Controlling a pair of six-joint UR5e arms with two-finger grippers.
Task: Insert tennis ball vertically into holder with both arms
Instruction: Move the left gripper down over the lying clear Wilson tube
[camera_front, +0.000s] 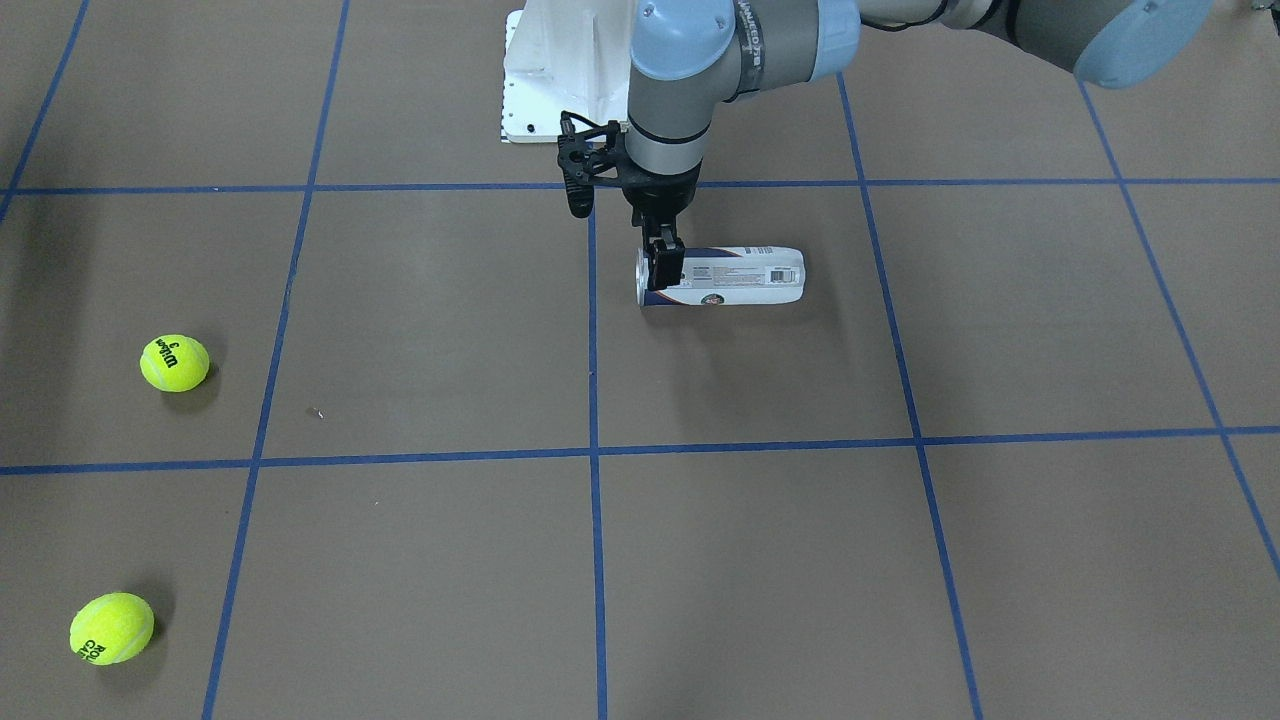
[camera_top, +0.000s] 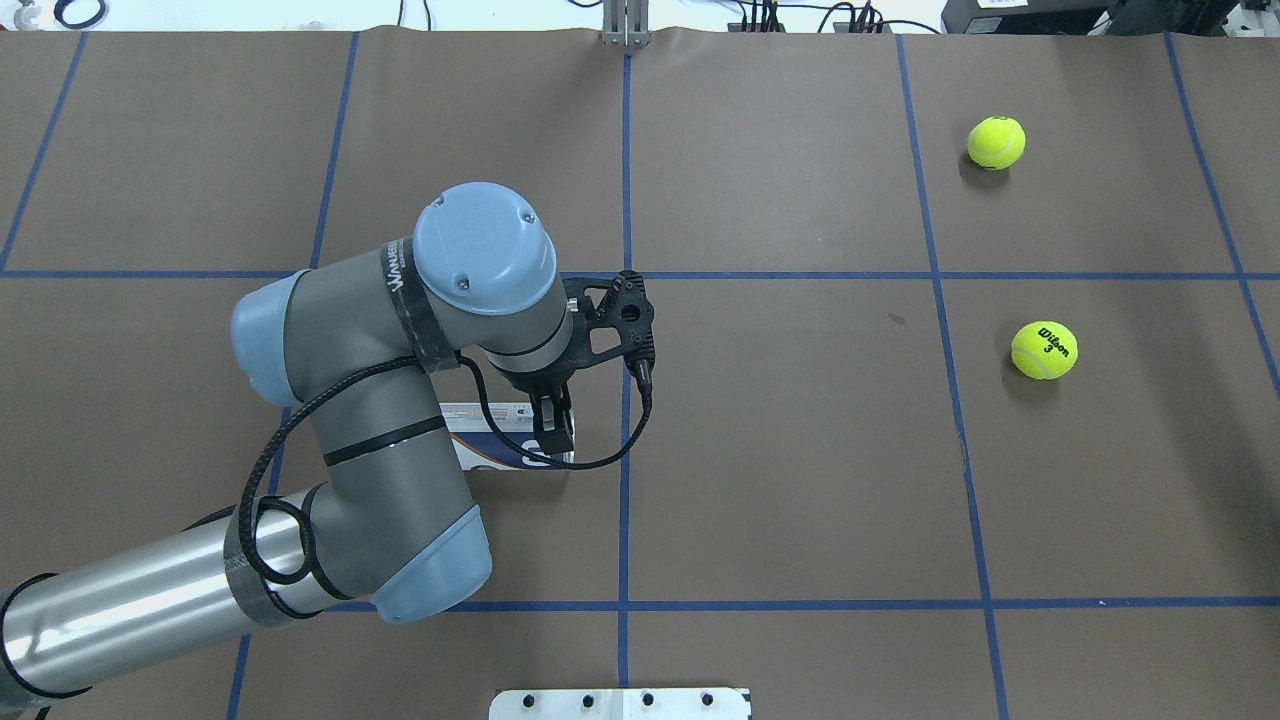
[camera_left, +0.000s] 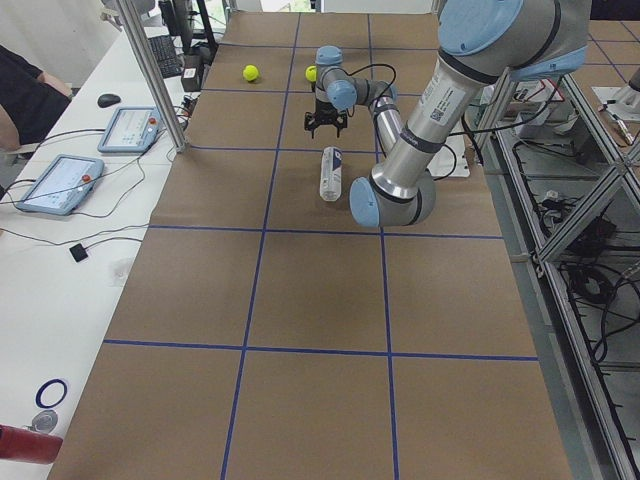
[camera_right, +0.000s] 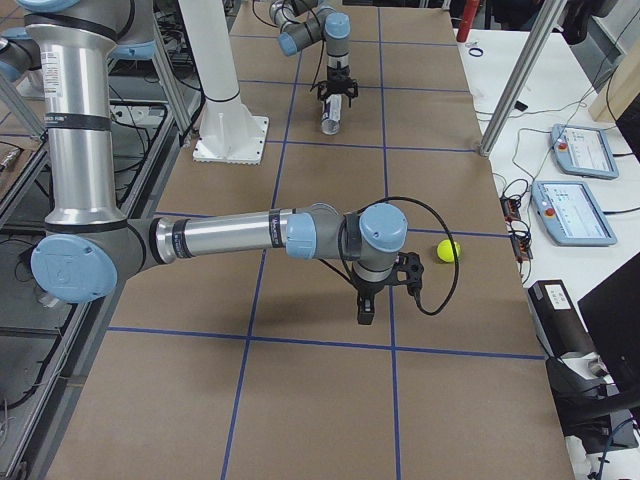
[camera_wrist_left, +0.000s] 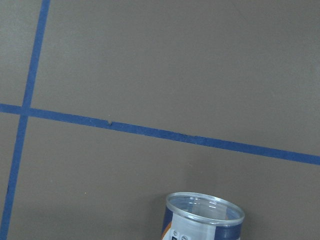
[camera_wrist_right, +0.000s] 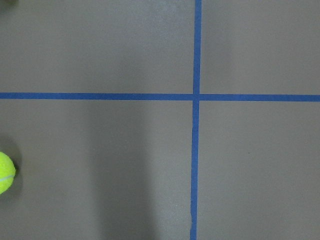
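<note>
The holder (camera_front: 735, 277), a clear can with a white and navy label, lies on its side on the brown table, its open end (camera_wrist_left: 205, 210) facing the centre line. My left gripper (camera_front: 664, 268) hangs over that open end, open, with its fingers well above the can. The left arm covers much of the holder (camera_top: 487, 440) in the overhead view. Two yellow tennis balls (camera_top: 996, 142) (camera_top: 1044, 350) rest far off on my right side. My right gripper (camera_right: 366, 312) hovers near one ball (camera_right: 448, 250); I cannot tell if it is open or shut.
A white pedestal base (camera_front: 560, 80) stands at the robot's edge of the table, close behind the holder. Blue tape lines grid the table. A side table with tablets (camera_right: 575, 210) and a metal post (camera_right: 520, 80) lies beyond the far edge.
</note>
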